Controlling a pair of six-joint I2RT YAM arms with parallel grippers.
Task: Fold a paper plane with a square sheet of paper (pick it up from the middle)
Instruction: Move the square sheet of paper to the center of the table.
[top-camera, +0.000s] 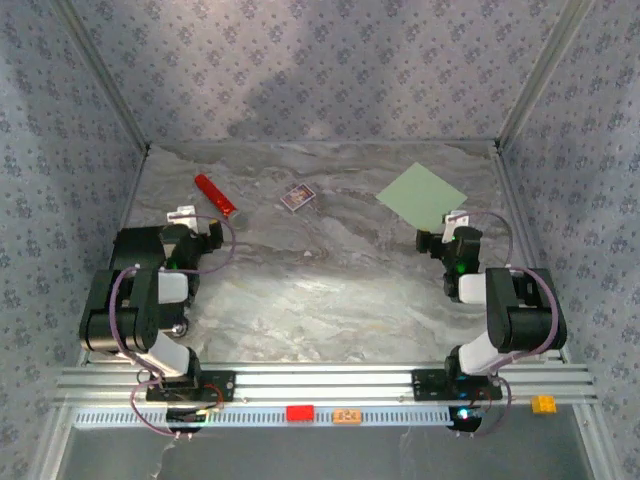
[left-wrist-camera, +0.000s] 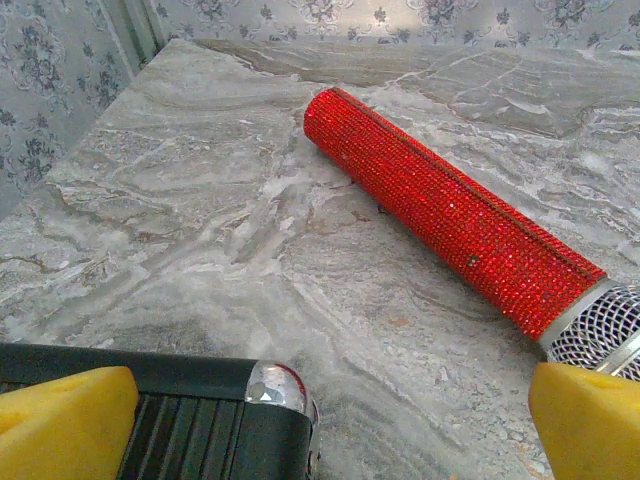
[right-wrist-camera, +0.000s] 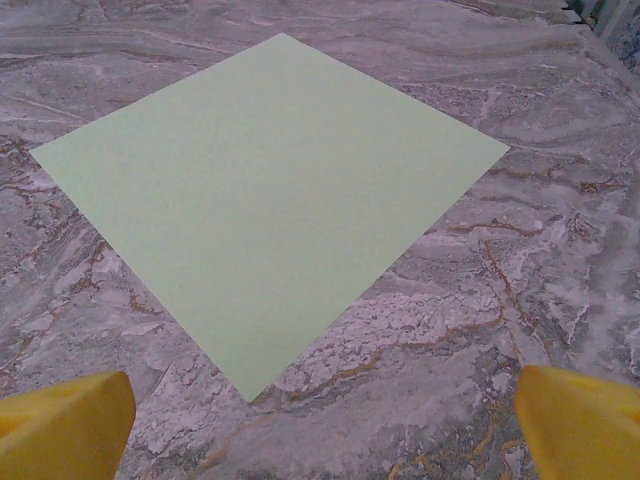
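Note:
The square sheet of paper (top-camera: 421, 195) is pale green and lies flat and uncreased on the marble table at the back right, one corner pointing at me. In the right wrist view the sheet (right-wrist-camera: 270, 190) spreads just ahead of my right gripper (right-wrist-camera: 320, 425), whose yellow fingertips (right-wrist-camera: 65, 425) stand wide apart with nothing between them. That right gripper (top-camera: 440, 236) hovers just short of the sheet's near corner. My left gripper (top-camera: 205, 232) is at the left, open and empty, its yellow fingertips (left-wrist-camera: 590, 425) far apart. The paper plane is not folded yet.
A red glittering cylinder (left-wrist-camera: 440, 210) with a silver mesh end lies ahead of the left gripper (left-wrist-camera: 330, 425). A small purple-and-white card box (top-camera: 298, 197) sits at the back centre. A black ribbed housing (left-wrist-camera: 200, 420) shows under the left jaws. Patterned walls (top-camera: 60, 150) enclose the table.

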